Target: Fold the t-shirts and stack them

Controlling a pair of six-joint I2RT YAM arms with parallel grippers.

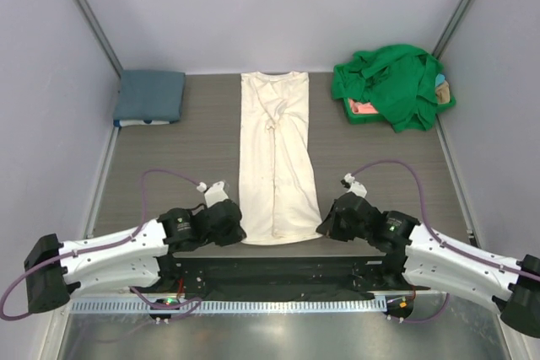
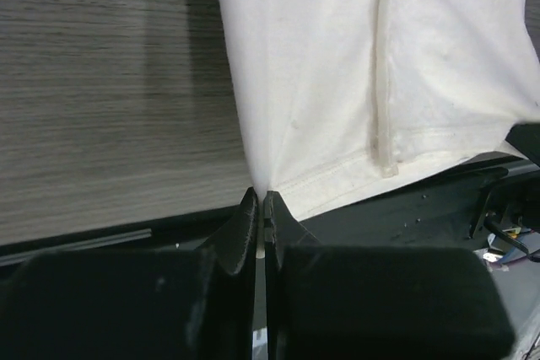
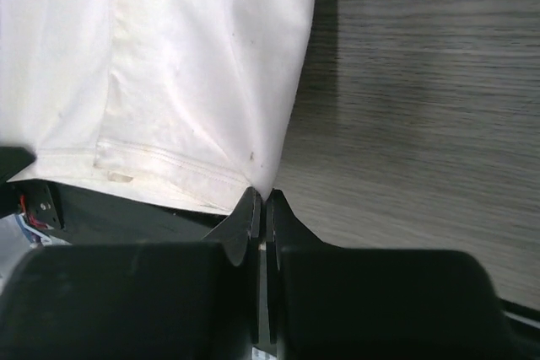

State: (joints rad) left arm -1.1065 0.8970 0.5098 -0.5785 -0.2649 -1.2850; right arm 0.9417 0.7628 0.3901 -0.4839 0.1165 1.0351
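Grey wood-grain tabletop (image 1: 160, 166) carries the cream-white t-shirt (image 1: 274, 149) as a long strip down its middle; my left end effector (image 2: 260, 197) is clamped on the near left hem corner; my right end effector (image 3: 261, 195) pinches the near right one. A folded slate-blue t-shirt (image 1: 150, 95) lies far left.

The top camera looks steeply down from the near edge over the whole table (image 1: 169, 174). Each wrist camera faces forward, close on one near corner of the shirt (image 1: 274, 158); all three share that hem.
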